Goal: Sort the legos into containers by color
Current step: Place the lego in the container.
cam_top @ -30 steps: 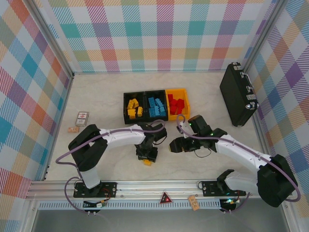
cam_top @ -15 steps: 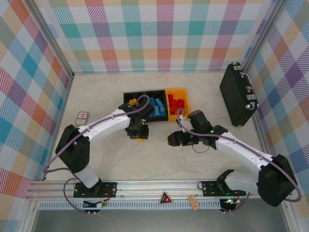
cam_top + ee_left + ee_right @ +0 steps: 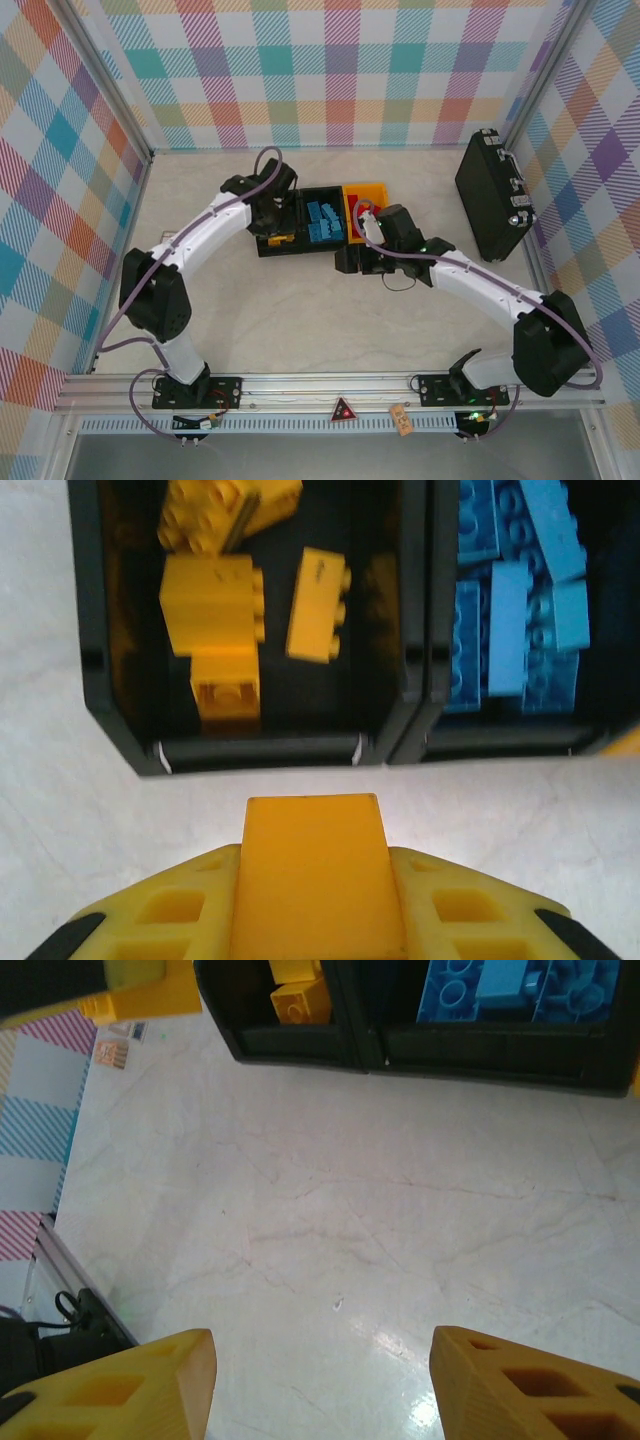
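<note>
Left fingers [image 3: 180, 912] are clamped on one yellow-orange lego [image 3: 312, 865], just short of the front wall of the left black bin [image 3: 260, 750], not yet over it. The visible lego face is smooth, no studs showing. Several yellow legos [image 3: 215, 605] lie inside that bin. Blue legos [image 3: 520, 630] fill the middle bin [image 3: 500, 742] touching its right side, with the yellow-orange bin [image 3: 372, 188] beyond. Right fingers [image 3: 130, 1385] are spread wide, holding nothing, over bare worktop [image 3: 350, 1210] in front of the bin. Black case [image 3: 490, 200] sits well off right.

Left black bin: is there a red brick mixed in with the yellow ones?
No, the left black bin holds yellow bricks alone.
</note>
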